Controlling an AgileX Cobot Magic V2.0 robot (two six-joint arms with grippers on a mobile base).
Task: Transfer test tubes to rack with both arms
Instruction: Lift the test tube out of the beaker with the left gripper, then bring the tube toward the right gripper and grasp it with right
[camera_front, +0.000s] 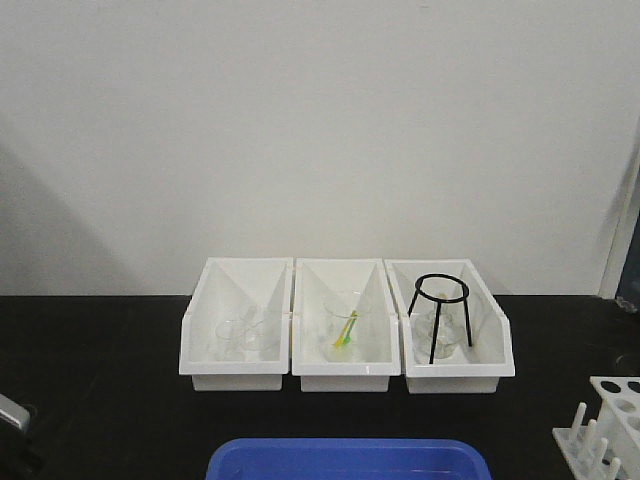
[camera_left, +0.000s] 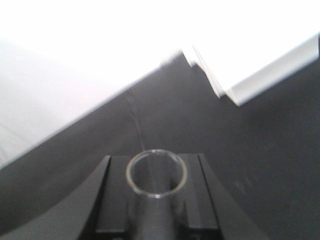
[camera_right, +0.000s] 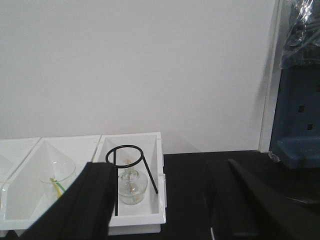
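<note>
In the left wrist view my left gripper (camera_left: 156, 167) is shut on a clear glass test tube (camera_left: 156, 173). The tube's round open mouth faces back toward the wrist camera, and the black fingers (camera_left: 112, 192) press on both its sides. My right gripper (camera_right: 165, 210) hangs open above the table, its fingers (camera_right: 87, 205) wide apart with nothing between them. The white rack (camera_front: 612, 418) stands at the front right edge, with holes on top and pegs along its near side. More clear glass stands in a beaker (camera_front: 240, 338) in the left bin; I cannot tell the pieces apart.
Three white bins (camera_front: 238, 375) line the back of the black table. The middle bin holds a beaker with a yellow-green stick (camera_front: 346, 328). The right one holds a black ring stand (camera_front: 443, 300) over a glass flask (camera_right: 131, 186). A blue tray (camera_front: 345, 458) lies front centre. A dark blue unit (camera_right: 299, 125) stands far right.
</note>
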